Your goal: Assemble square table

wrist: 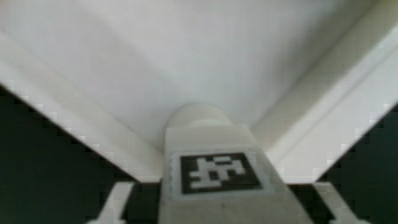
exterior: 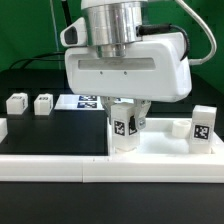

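My gripper [exterior: 125, 122] is shut on a white block leg [exterior: 126, 131] with black-and-white tags and holds it upright over the near left corner of the white tabletop [exterior: 165, 148]. In the wrist view the leg [wrist: 217, 150] sits between my fingers [wrist: 125, 200], its tag facing the camera. Beyond it the tabletop's raised rim [wrist: 107, 95] runs into a corner. Two more legs [exterior: 15, 102] [exterior: 43, 103] lie at the exterior view's left. Another tagged leg [exterior: 203, 124] stands at the right on the tabletop's near side.
The marker board [exterior: 86, 101] lies on the black table behind my gripper. A long white border rail [exterior: 55, 168] runs along the front. A small white cylinder [exterior: 180, 128] sits beside the right leg.
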Robot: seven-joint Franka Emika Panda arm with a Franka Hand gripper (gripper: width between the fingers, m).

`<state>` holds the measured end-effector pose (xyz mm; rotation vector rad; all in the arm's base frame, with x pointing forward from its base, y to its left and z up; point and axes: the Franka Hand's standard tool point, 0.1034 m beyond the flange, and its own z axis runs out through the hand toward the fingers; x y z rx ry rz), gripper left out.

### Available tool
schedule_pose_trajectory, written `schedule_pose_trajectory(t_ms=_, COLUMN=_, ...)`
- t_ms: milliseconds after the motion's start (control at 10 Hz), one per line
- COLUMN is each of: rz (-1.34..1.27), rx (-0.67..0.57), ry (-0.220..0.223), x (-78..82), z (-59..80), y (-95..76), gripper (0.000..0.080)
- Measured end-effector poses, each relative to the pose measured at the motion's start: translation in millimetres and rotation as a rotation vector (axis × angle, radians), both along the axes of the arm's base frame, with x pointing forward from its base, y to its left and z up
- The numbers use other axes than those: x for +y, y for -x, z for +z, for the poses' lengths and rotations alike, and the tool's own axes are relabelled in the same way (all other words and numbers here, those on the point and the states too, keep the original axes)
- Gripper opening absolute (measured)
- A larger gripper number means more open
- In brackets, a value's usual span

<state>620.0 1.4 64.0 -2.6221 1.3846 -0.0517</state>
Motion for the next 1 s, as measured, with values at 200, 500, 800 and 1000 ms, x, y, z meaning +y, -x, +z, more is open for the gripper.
schedule_pose_trajectory(t_ms=200, rz=-0.389, rx=0.063, ry=-0.069, x=1.2, z=-1.4, y=0.2, gripper=0.029)
schedule_pose_trajectory(t_ms=500, rz=-0.614, rx=0.12, ry=-0.115, x=11.9, z=-2.5, y=0.1, gripper=0.029)
schedule_pose_trajectory(t_ms=800, rz=-0.448, rx=0.091, ry=-0.093, x=14.2, z=1.0, y=-0.3, gripper=0.0564)
schedule_pose_trajectory(t_ms=1000, rz=-0.019, rx=0.044, ry=0.006, x=21.4, z=1.1, y=1.1, gripper=0.0645)
